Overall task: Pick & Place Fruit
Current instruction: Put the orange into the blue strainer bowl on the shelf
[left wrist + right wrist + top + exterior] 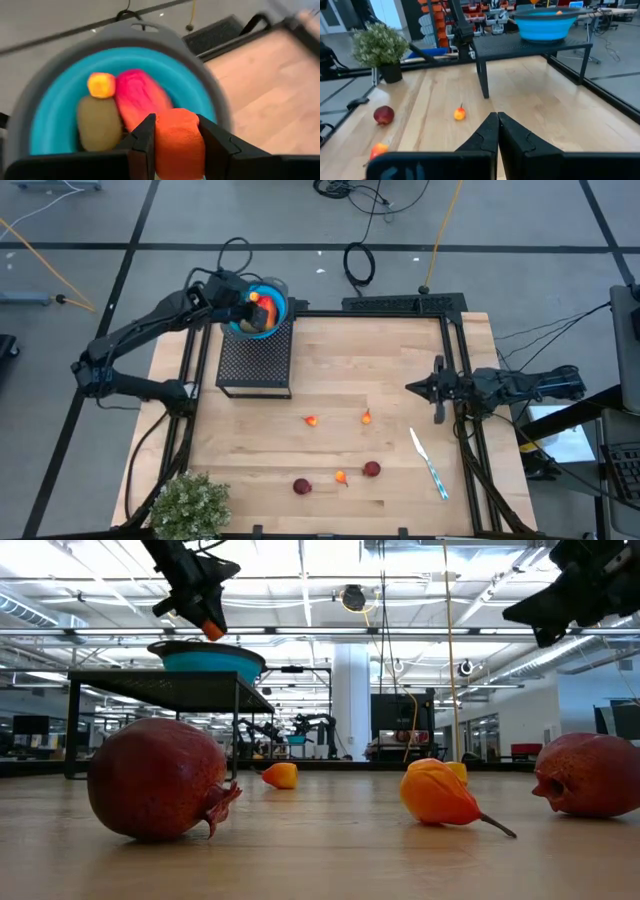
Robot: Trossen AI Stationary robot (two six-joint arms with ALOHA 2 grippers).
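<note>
A blue bowl [272,308] stands on a black mesh stand [255,358] at the table's far left. In it lie an olive-brown oval [99,122], a red-pink oblong [140,97] and a small yellow-orange piece [101,85]. My left gripper [252,302] hangs over the bowl, shut on an orange fruit piece [177,145]. On the wood lie two dark red balls [302,486] [371,469] and three tiny orange bits [311,421] [366,417] [341,477]. My right gripper [420,388] is shut and holds nothing, up off the table at the right side. My left gripper pinches the orange fruit piece by its two opposite sides [165,145] between its two fingers. The fingers slant downward toward the bowl. The piece sticks out past the fingertips [212,631], lifted clear above the bowl's rim.
A white and blue utensil [428,463] lies near the right edge. A bushy green plant [190,505] stands at the near left corner. Black frame rails [455,360] run along the table's sides. Bare wood [380,360] lies between the stand and my right arm.
</note>
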